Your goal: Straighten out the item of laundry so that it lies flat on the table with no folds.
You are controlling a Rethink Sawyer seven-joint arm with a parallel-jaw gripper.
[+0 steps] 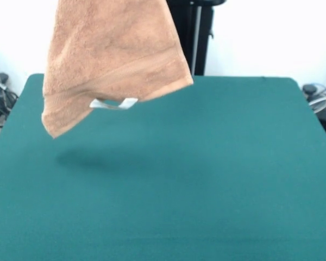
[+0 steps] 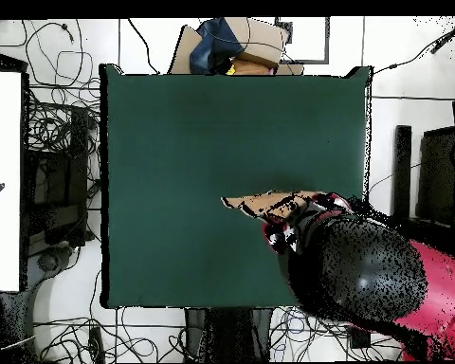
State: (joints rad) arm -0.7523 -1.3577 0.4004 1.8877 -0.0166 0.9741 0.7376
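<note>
**Tan towel hanging in the air, gripper hidden**

Tan terry towel (image 1: 111, 54) hangs clear of the table (image 1: 206, 179), held from above the top of the front view, on that view's left side. It drapes in a loose vertical sheet, lower edge slanted, one corner lowest at the left; white label (image 1: 114, 104) dangles at the bottom hem. Soft shadow (image 1: 92, 160) on the green felt below confirms it is off the surface. Probably lifted so its own weight pulls the folds out before it is laid down flat; that step is not yet done.

Overhead view shows the red and black arm (image 2: 364, 275) reaching over the table, the towel seen edge-on as a thin tan strip just past its end. Gripper itself is not clearly visible in either view: out of frame in front, buried under the arm from above. Cannot tell how wide it is, though something up there must be pinching the towel's top edge
</note>
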